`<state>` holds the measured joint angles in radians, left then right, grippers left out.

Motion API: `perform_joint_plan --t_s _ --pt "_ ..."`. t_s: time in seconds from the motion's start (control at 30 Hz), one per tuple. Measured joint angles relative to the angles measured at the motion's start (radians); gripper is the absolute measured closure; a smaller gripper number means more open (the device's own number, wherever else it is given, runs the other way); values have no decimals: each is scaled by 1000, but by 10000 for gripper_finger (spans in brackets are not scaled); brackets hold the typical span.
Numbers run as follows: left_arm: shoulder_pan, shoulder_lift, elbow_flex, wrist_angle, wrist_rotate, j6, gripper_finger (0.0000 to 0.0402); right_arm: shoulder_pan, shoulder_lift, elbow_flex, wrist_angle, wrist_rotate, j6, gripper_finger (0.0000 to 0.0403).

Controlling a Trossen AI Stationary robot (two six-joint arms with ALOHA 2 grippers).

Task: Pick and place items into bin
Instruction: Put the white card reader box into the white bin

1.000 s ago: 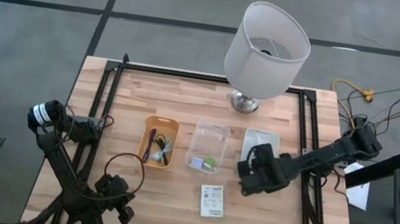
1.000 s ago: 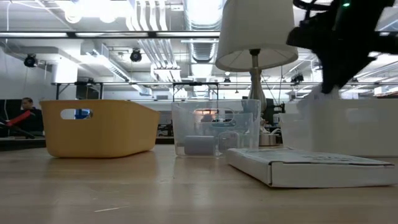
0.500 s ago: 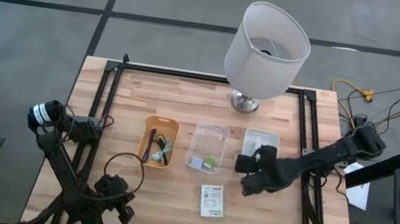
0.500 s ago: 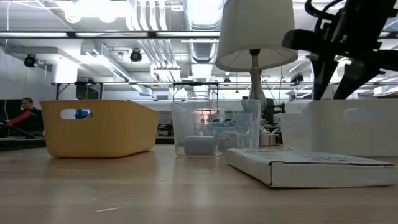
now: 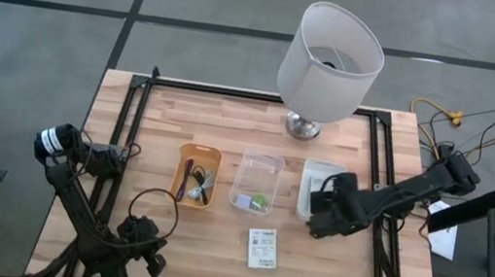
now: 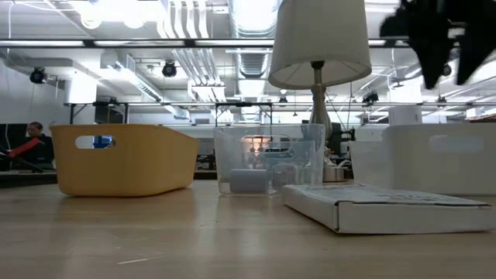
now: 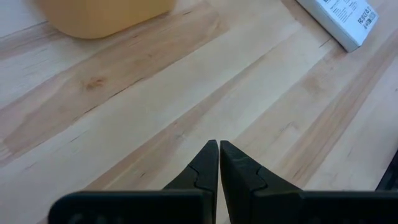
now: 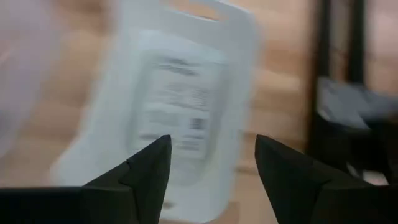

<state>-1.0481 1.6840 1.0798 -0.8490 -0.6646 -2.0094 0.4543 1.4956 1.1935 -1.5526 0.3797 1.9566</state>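
Note:
Three small bins stand in a row mid-table. The yellow bin (image 5: 196, 176) holds dark cords. The clear bin (image 5: 257, 181) holds a small green cube (image 5: 258, 200). The white bin (image 5: 322, 174) has a flat white printed packet (image 8: 177, 102) lying in it. A second white packet (image 5: 262, 248) lies flat on the table nearer the front edge. My right gripper (image 5: 316, 206) hangs open above the white bin, empty, with its fingers well above the rim in the low view (image 6: 448, 58). My left gripper (image 7: 219, 149) is shut over bare wood at the front left.
A big white lamp (image 5: 331, 63) stands at the far edge behind the bins. Black rails run along the table's left and right sides. Bare wood lies in front of the bins around the loose packet (image 6: 387, 205).
My right gripper has opened over the white bin. It has then risen above the rim and drawn a little toward the table's right edge, turning slightly. The packet now lies in the white bin.

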Motion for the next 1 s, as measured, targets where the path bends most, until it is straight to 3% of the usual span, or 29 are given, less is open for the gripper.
perform_joint_plan --t_s 0.17,0.27,0.33,0.43,0.53,0.67,0.8,1.0 --pt "0 0 0 2 -15 3 402 32 33 97 258 36 -442 184" --pt "0 0 0 17 -44 24 402 63 95 128 512 -77 -745 184" --pt "1 0 -1 53 -52 81 402 80 153 140 607 -183 -822 184" --pt "17 0 -25 188 -51 190 402 91 252 139 599 -314 -741 184" --pt "59 0 -86 424 -38 340 402 107 323 114 641 -363 -632 208" --pt "181 2 -147 671 66 531 402 149 368 110 670 -361 -502 288" --pt "315 2 -151 741 88 622 402 166 369 97 669 -297 -392 378" --pt "464 14 -150 1004 205 834 402 156 369 35 773 -283 -342 393"
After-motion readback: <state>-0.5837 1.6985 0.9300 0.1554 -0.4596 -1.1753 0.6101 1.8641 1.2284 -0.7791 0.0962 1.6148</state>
